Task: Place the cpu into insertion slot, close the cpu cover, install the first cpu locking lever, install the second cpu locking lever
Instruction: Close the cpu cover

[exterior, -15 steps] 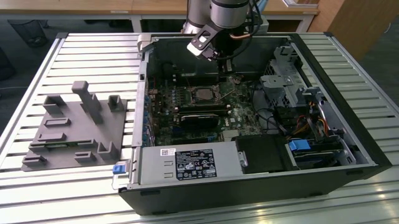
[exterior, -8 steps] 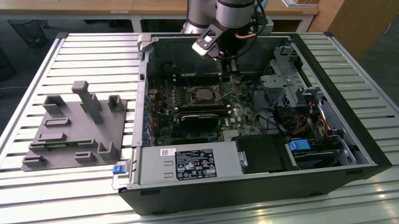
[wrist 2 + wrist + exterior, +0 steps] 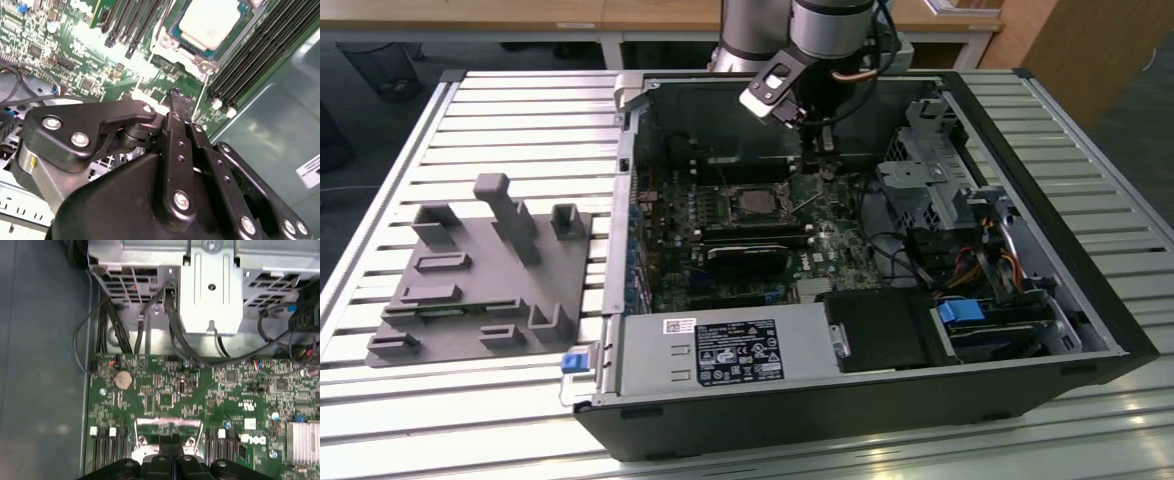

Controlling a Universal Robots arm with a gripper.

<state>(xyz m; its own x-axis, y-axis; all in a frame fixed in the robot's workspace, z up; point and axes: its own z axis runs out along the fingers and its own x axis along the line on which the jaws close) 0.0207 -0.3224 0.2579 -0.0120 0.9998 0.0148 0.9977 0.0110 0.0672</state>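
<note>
Honestly, nothing here is readable for me: the power supply (image 3: 647,355) carries a big black label (image 3: 736,352) packed with white print and tiny marks, plus a small white sticker (image 3: 680,325) beside it, all too small to make out. In the second wrist view a white label (image 3: 311,171) sits on the case wall (image 3: 270,125), cut off at the edge. In the first wrist view the motherboard (image 3: 165,385) has white printed markings (image 3: 255,440), equally illegible.
</note>
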